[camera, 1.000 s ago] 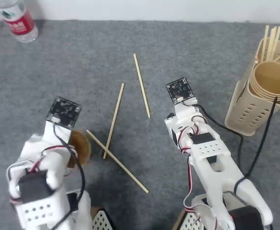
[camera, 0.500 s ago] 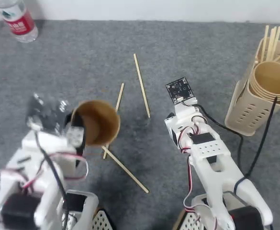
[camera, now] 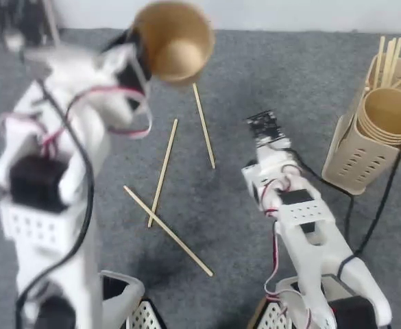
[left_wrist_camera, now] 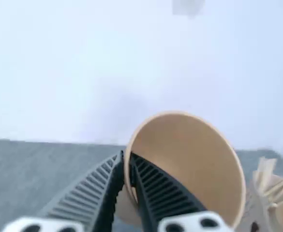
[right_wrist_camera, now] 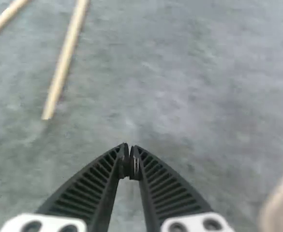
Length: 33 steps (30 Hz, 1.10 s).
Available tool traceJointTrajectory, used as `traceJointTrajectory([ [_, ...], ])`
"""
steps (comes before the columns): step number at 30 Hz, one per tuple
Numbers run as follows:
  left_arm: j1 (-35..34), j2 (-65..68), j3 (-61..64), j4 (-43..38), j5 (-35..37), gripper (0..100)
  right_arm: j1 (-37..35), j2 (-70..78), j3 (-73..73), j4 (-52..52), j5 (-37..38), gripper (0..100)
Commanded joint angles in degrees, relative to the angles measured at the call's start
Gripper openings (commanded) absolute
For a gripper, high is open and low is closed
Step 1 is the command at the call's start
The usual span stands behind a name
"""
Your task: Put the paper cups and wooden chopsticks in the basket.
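Left arm has swung up off the mat: the paper cup [camera: 176,41] that sat low by the crossed sticks is now raised over the mat's far edge, mouth facing the high camera. Left gripper [left_wrist_camera: 126,162] pinches the cup wall, one finger inside, one outside. Right gripper [right_wrist_camera: 130,162] is closed on nothing, low over the grey mat [camera: 289,68]. Three chopsticks [camera: 163,171] lie loose between the arms. Basket [camera: 354,161] stands at the right with stacked cups [camera: 391,113] and sticks in it.

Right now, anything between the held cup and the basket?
Partly: the right gripper sits low, roughly between the paper cup, held raised by the left gripper, and the basket. A high path likely clears it.
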Motion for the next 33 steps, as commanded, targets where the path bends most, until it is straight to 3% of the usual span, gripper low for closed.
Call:
traceJointTrajectory([
  [1,5.5,14.7,-20.7,5.1,1.2,1,5.2,-9.7,-1.5,2.3,0.0,0.8],
  [9,13.7,33.3,-48.5,12.4,4.8,1,11.3,-55.3,-9.7,26.9,-4.2,0.7],
  [14,21.5,40.7,-57.3,16.8,4.9,1,23.2,-75.8,-7.6,34.0,-4.7,0.7],
  [18,27.3,44.5,-58.0,15.5,6.1,1,35.9,-75.2,-1.5,32.7,-5.1,0.7],
  [22,31.4,46.2,-58.0,8.1,8.4,1,44.2,-74.6,8.7,28.4,-12.3,0.7],
  [27,35.3,47.8,-57.7,2.8,8.3,1,49.2,-74.7,17.8,22.5,-17.5,0.7],
  [33,37.9,51.7,-57.7,-0.9,8.3,1,50.1,-74.7,18.7,21.9,-21.3,0.7],
])
